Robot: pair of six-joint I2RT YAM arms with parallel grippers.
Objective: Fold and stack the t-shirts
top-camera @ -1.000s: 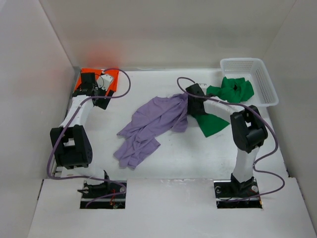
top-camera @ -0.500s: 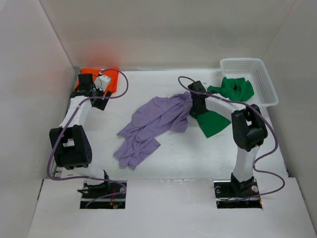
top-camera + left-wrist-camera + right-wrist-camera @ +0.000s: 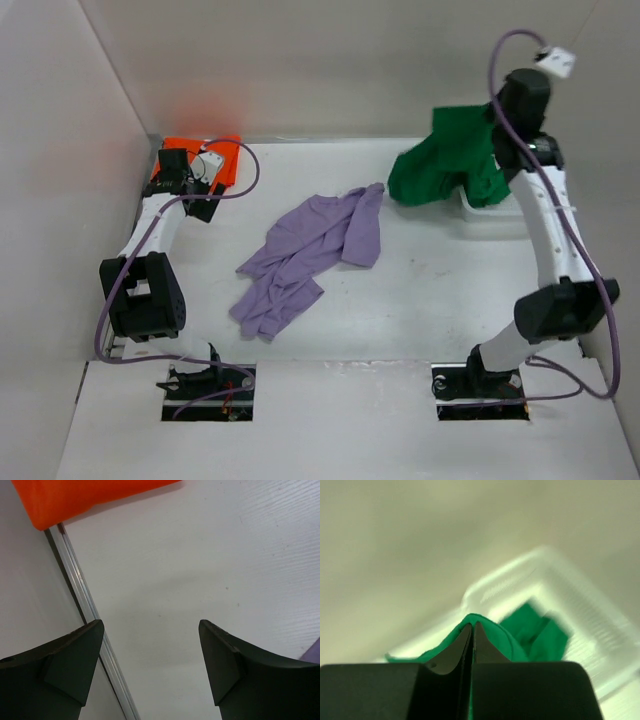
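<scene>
The green t-shirt (image 3: pixel 447 160) hangs in the air at the back right, pinched by my right gripper (image 3: pixel 472 626), which is shut on its cloth (image 3: pixel 520 630) high above the table. The lavender t-shirt (image 3: pixel 310 248) lies crumpled and spread across the middle of the table. The orange t-shirt (image 3: pixel 195 152) lies in the back left corner, its edge (image 3: pixel 90 497) showing at the top of the left wrist view. My left gripper (image 3: pixel 150 645) is open just in front of the orange shirt, over bare table, with nothing between its fingers.
A white lattice basket (image 3: pixel 480 212) stands at the back right, mostly hidden behind the hanging green shirt; it shows blurred (image 3: pixel 545 580) in the right wrist view. White walls enclose the table on three sides. A metal strip (image 3: pixel 85 605) runs along the left wall.
The right gripper has shut on the green shirt and risen high toward the back right, lifting it off the table. The left arm has stayed still.
</scene>
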